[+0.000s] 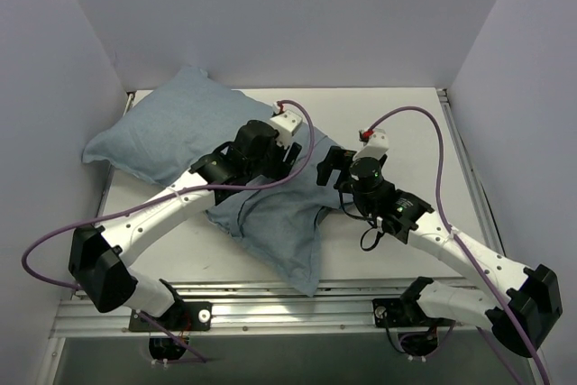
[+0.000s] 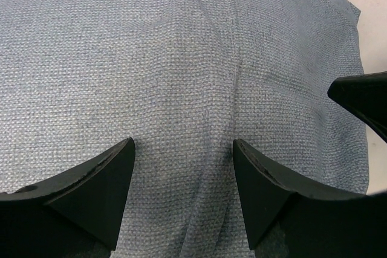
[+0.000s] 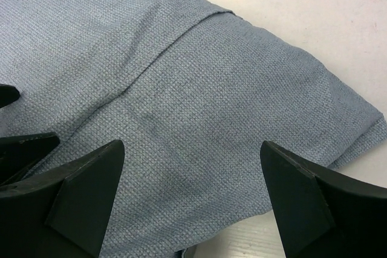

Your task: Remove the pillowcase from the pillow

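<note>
The light denim-blue pillowcase (image 1: 180, 128) lies across the white table from the far left corner to the near middle, plump at the far end and flatter near the front. It fills the left wrist view (image 2: 151, 64) and the right wrist view (image 3: 199, 107). The white pillow is hidden inside it. My left gripper (image 1: 293, 155) is open just above the fabric over a fold line (image 2: 233, 89). My right gripper (image 1: 329, 169) is open just above the case's right edge (image 3: 357, 137). Neither holds anything.
Grey walls stand close on the left, far and right sides. Bare white table (image 1: 406, 123) lies to the right of the case. A metal rail (image 1: 270, 299) runs along the near edge. Purple cables loop off both arms.
</note>
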`<move>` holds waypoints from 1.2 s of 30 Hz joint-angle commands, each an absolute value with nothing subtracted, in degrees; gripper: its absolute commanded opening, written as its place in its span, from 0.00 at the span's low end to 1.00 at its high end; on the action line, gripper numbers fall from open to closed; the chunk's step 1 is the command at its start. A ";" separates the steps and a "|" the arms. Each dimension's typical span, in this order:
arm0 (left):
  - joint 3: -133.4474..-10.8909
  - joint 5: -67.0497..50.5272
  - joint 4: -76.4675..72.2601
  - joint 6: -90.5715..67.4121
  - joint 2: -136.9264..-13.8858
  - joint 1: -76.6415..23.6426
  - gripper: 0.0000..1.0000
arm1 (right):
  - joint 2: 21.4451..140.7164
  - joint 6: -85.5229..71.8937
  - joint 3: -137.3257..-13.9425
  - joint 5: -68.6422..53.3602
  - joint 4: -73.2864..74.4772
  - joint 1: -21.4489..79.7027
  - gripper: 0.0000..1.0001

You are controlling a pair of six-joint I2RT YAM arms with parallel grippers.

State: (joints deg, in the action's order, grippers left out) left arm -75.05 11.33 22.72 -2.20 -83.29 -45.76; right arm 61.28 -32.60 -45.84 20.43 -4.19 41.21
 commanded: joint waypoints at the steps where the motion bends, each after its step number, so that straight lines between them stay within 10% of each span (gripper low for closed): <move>1: -76.99 10.37 20.65 -0.62 -83.93 -46.58 0.74 | 60.47 -33.49 -45.97 20.13 -4.22 40.87 0.90; 36: -69.35 30.50 11.34 -3.43 -80.42 -42.80 0.52 | 74.44 -31.64 -57.65 15.12 -8.79 42.01 0.90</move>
State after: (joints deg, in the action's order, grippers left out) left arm -70.00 26.85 15.07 -1.43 -82.94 -44.49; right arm 72.99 -32.95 -53.43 14.09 -6.35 41.71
